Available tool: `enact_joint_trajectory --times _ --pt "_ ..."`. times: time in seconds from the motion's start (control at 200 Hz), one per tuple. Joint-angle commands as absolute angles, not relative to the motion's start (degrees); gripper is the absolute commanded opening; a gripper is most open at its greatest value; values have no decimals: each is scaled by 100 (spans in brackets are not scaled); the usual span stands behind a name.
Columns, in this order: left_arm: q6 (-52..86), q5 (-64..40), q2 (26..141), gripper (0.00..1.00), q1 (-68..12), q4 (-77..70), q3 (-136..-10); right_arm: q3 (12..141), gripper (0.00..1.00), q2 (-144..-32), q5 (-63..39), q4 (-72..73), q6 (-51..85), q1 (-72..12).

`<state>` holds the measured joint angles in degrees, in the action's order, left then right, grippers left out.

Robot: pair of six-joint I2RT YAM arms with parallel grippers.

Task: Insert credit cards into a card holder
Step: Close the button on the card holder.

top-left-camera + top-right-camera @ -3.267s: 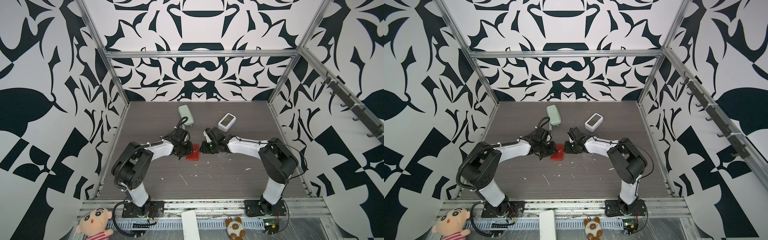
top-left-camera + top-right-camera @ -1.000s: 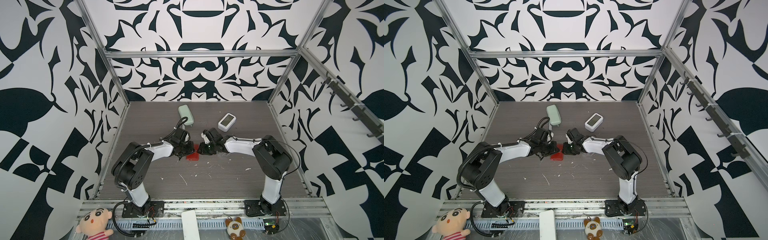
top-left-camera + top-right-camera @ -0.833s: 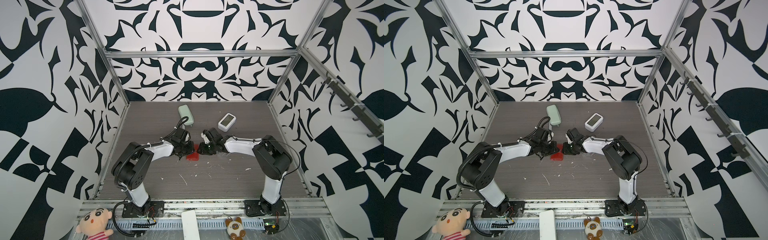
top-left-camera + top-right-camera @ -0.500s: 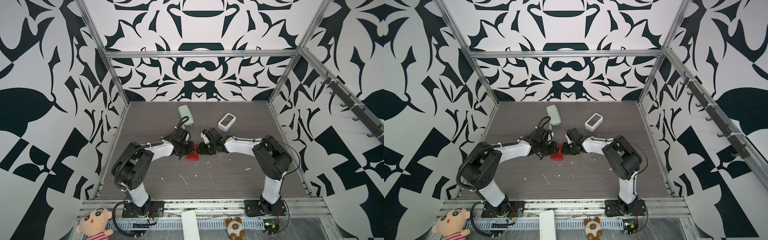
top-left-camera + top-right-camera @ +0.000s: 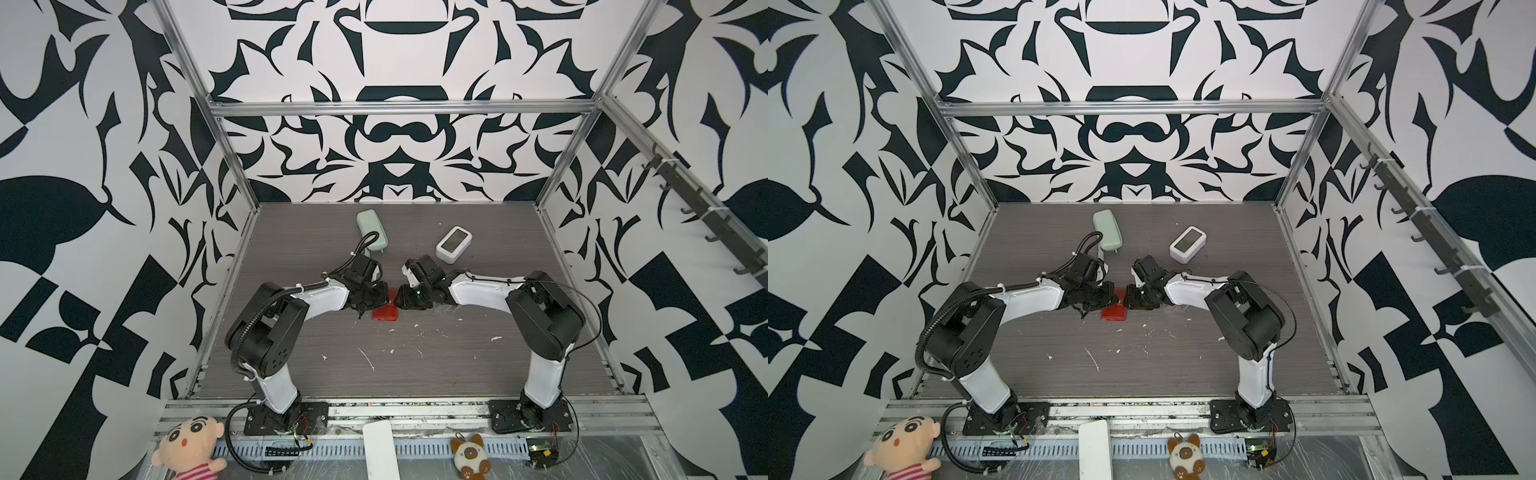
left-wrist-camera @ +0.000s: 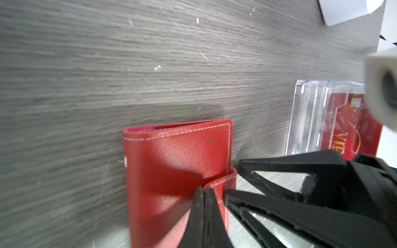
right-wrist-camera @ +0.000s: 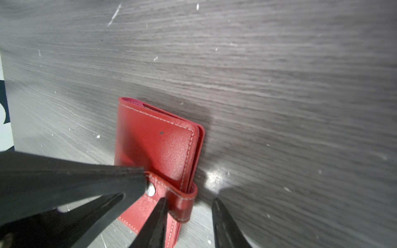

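Inspection, table and surroundings. Under my left fingers (image 6: 199,214) and my right fingers (image 7: 223,223): grey wood-grain table (image 7: 279,85), scratched; white flecks (image 5: 368,359) scattered on the near side of both. Clear acrylic stand (image 6: 309,116) upright just past my right fingers, on the side away from my left fingers. Mint-green oblong case (image 5: 372,230) lying flat beyond my left fingers, toward the back wall. Small white device (image 5: 454,245) with a grey screen beyond my right fingers, set askew. Well behind both, on the front rail: boy doll (image 5: 189,442); white block (image 5: 380,449); cat plush (image 5: 468,456). Walls patterned black and white (image 5: 395,137); row of dark hooks (image 5: 698,208) on the side of my right fingers.
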<state>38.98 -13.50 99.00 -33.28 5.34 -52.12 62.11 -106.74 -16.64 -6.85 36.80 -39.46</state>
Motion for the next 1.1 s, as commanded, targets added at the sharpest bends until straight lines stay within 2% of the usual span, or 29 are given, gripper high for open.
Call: enact_joint_trajectory --times 0.0,0.125,0.285,0.42,0.695,1.095 --pt "3847 -1031 10141 0 -3322 905 -5247 6206 37 -10159 -1546 -636 3560 -3973" --pt "3850 -1033 10160 0 -3322 905 -5234 6200 30 -10115 -1823 -389 3576 -3973" --pt "3848 -1039 10155 0 -3322 905 -5221 6248 16 -10354 -2212 -18 3714 -3973" --pt "3854 -1039 10143 0 -3322 905 -5211 6241 8 -10586 -2448 314 3861 -3973" --pt "3845 -1098 10208 0 -3344 896 -5203 6103 6 -10901 -2353 492 3961 -3972" --pt "3849 -1160 10261 0 -3384 888 -5119 6053 6 -10972 -2108 -54 3744 -3965"
